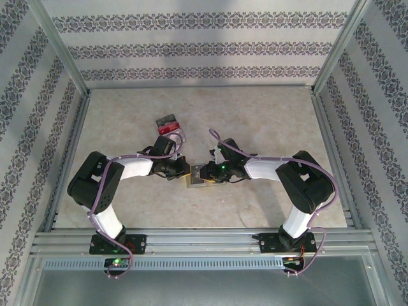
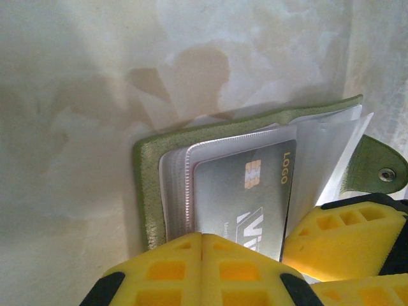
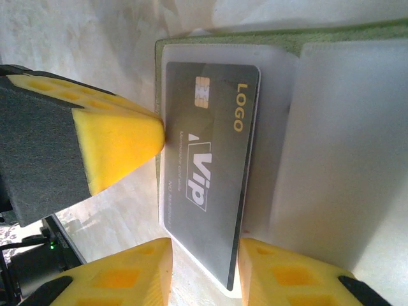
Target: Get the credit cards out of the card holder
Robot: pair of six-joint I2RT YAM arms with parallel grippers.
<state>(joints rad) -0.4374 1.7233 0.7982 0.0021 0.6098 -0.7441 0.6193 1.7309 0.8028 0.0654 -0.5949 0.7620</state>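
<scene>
- The left arm's elbow juts out to the left, and its forearm runs right and level toward the middle of the surface (image 1: pixel 268 115).
- The left claw (image 1: pixel 183 170) is squeezed fully closed. In the left wrist view its two yellow fingers (image 2: pixel 166 268) meet with no gap.
- The closed tips of the left claw (image 2: pixel 202 239) rest against an edge of the card holder (image 2: pixel 148 191). One tip (image 3: pixel 121 143) touches the holder's rim in the right wrist view.
- The right arm mirrors the left: elbow out to the right, forearm angled left toward the centre, wrist low over the holder.
- The right claw (image 3: pixel 204 248) stands at a narrow gap, with the end of a dark grey credit card (image 3: pixel 207 159) between its fingers. They do not pinch it yet.
- The card holder (image 1: pixel 201 181) lies open on the surface between the two claws, olive cover down and pale sleeves (image 3: pixel 344 146) fanned out.
- The dark grey credit card (image 2: pixel 245 197) lies on the sleeves, partly out of its pocket.
- Loose credit cards (image 1: pixel 169 129), red among them, lie on the surface farther away and to the left, near the left forearm.
</scene>
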